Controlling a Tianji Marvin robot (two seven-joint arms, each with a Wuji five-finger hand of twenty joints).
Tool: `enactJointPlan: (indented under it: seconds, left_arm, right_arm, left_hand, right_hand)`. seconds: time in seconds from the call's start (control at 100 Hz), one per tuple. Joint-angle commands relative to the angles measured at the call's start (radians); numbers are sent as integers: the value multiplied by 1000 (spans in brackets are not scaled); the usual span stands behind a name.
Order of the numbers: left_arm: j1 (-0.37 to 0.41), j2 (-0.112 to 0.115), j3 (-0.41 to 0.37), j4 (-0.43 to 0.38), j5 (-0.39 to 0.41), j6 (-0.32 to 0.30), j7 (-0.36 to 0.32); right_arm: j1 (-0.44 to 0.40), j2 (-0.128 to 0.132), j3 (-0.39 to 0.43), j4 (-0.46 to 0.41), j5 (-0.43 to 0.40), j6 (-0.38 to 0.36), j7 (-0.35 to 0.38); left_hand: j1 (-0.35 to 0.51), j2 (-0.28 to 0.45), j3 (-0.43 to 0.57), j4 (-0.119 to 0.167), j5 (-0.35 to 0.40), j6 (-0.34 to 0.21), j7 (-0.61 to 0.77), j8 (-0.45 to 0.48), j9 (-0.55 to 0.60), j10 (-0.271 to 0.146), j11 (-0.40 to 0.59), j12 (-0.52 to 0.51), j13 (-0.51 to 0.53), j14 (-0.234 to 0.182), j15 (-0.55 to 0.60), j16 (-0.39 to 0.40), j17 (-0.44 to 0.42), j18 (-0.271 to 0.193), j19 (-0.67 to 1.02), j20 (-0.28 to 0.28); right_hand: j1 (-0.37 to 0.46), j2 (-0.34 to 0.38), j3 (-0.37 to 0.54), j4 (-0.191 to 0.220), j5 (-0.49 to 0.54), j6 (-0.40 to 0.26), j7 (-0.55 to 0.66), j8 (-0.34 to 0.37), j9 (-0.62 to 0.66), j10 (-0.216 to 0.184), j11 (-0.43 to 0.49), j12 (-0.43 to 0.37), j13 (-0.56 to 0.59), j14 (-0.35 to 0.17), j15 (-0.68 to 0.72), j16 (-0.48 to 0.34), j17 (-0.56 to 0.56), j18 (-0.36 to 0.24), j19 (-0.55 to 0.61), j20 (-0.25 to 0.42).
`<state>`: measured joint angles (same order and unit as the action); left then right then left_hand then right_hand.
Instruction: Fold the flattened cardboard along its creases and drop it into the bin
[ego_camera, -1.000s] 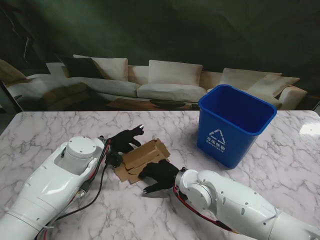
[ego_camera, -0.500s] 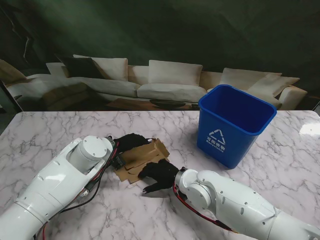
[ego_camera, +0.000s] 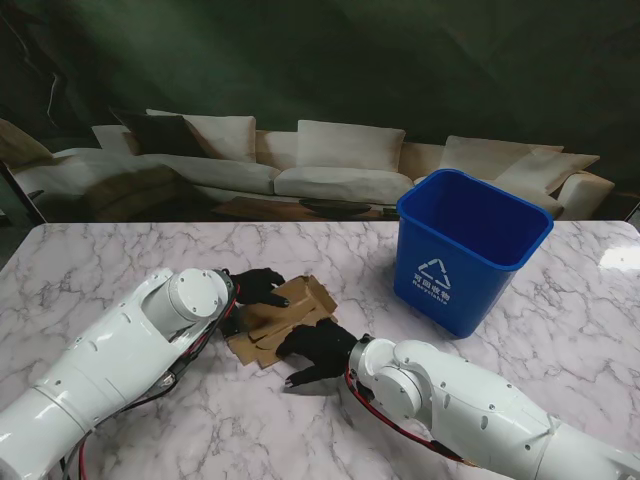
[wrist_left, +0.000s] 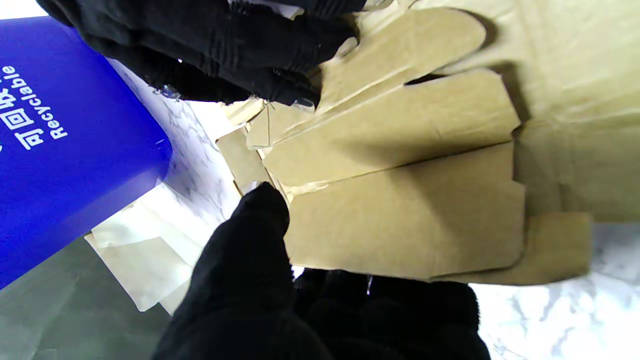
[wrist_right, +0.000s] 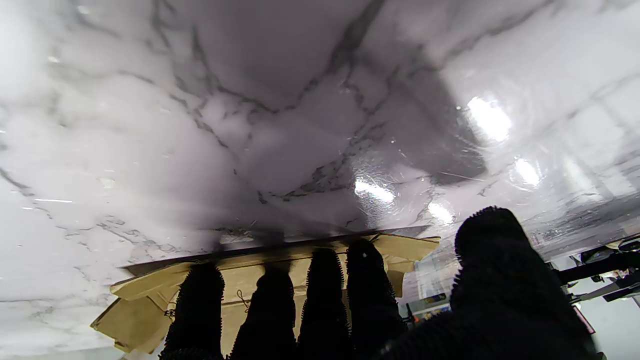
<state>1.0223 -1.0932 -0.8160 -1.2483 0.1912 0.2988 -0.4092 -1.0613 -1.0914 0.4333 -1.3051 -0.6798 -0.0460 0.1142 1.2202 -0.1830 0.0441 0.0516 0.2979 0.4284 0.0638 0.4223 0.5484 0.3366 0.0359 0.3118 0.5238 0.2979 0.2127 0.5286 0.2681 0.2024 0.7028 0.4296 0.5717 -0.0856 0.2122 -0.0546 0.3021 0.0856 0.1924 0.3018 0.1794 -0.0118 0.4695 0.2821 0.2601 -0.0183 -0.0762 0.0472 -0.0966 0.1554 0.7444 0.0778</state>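
The brown cardboard lies partly folded on the marble table, between my two hands. My left hand rests on its far-left part, thumb and curled fingers still well apart on the folded panel. My right hand lies flat on the edge nearer to me, its fingers spread on the cardboard and the thumb held apart. The blue bin stands upright to the right, open side up, apart from the cardboard. In the left wrist view the bin shows behind the right hand's fingers.
The marble table stretches left and toward me around the cardboard. A strip of table separates the cardboard from the bin. A sofa backdrop stands behind the table's far edge.
My left hand has come down from behind the raised panel onto it and pushed it lower, so the cardboard lies flatter. The right hand has not moved.
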Motion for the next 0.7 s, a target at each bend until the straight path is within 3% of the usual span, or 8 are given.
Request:
enactJointPlan:
  seconds: [0.0, 0.12, 0.19, 0.26, 0.37, 0.41, 0.59, 0.69]
  left_arm:
    - [24, -16, 18, 8, -18, 7, -31]
    - [10, -14, 43, 15, 14, 19, -30]
    - [6, -17, 58, 22, 49, 21, -7]
    - [5, -19, 67, 25, 66, 25, 7]
    - [-2, -20, 83, 30, 86, 37, 17]
    - [-4, -21, 91, 29, 103, 44, 26]
    - [14, -25, 77, 17, 117, 55, 58]
    - [40, -24, 43, -11, 135, 52, 80]
  right_arm:
    - [-43, 8, -29, 62, -9, 17, 44]
    - [-43, 8, -28, 62, -9, 16, 43]
    - [-44, 8, -27, 63, -9, 16, 41]
    - [-45, 7, -26, 63, -9, 16, 40]
    - [-45, 7, -27, 63, -8, 17, 39]
    - [-46, 7, -27, 63, -8, 17, 39]
    - [-49, 6, -24, 62, -9, 16, 36]
    - [-56, 8, -12, 54, -14, 13, 32]
  left_hand:
    - [71, -19, 38, 4, -3, 50, 3, -25, 78, 4, 42, -25, 153, -53, 132, -8, 173, -73, 242, 16]
    - [71, -38, 75, -6, 28, 43, 42, -17, 156, -48, 139, 11, 213, -67, 169, -3, 219, -85, 286, 17]
    - [71, -70, 111, -20, 66, -10, 81, 13, 169, -106, 246, 146, 229, -78, 217, 55, 232, -104, 317, 27]
    - [71, -127, 176, -49, 102, -71, 116, 60, 207, -150, 238, 317, 245, -93, 234, 194, 238, -118, 333, 47]
    - [71, -175, 259, -61, 143, -149, 148, 97, 272, -193, 216, 406, 282, -102, 238, 292, 259, -129, 353, 65]
    - [71, -203, 330, -89, 164, -180, 174, 124, 322, -221, 177, 452, 316, -107, 227, 335, 279, -136, 372, 76]
    - [71, -216, 380, -96, 264, -242, 245, 163, 416, -269, 166, 488, 373, -111, 239, 360, 325, -134, 405, 88]
    - [71, -217, 396, -102, 297, -258, 325, 243, 441, -283, 177, 495, 385, -105, 248, 368, 332, -122, 421, 95]
  right_hand:
    - [-7, 19, -16, 22, 45, 50, 97, 28, 71, 151, -42, -42, 39, 98, 92, 59, 11, 59, 36, 6]
    - [-5, 19, -16, 22, 45, 49, 98, 28, 72, 151, -42, -42, 38, 98, 92, 59, 11, 60, 36, 6]
    - [-4, 20, -17, 22, 45, 50, 99, 28, 72, 150, -41, -42, 39, 99, 93, 59, 12, 60, 36, 5]
    - [-1, 21, -17, 22, 45, 49, 99, 29, 72, 151, -41, -42, 39, 98, 93, 59, 12, 60, 36, 5]
    - [1, 22, -19, 22, 45, 49, 100, 29, 72, 149, -40, -42, 39, 99, 93, 60, 12, 61, 36, 5]
    - [2, 22, -20, 22, 46, 49, 101, 29, 72, 149, -40, -41, 39, 99, 94, 60, 12, 61, 36, 5]
    - [3, 23, -23, 22, 46, 48, 103, 30, 72, 150, -38, -41, 39, 99, 94, 60, 14, 60, 38, 6]
    - [3, 23, -25, 22, 46, 46, 105, 31, 72, 151, -37, -40, 40, 99, 95, 60, 15, 61, 39, 6]
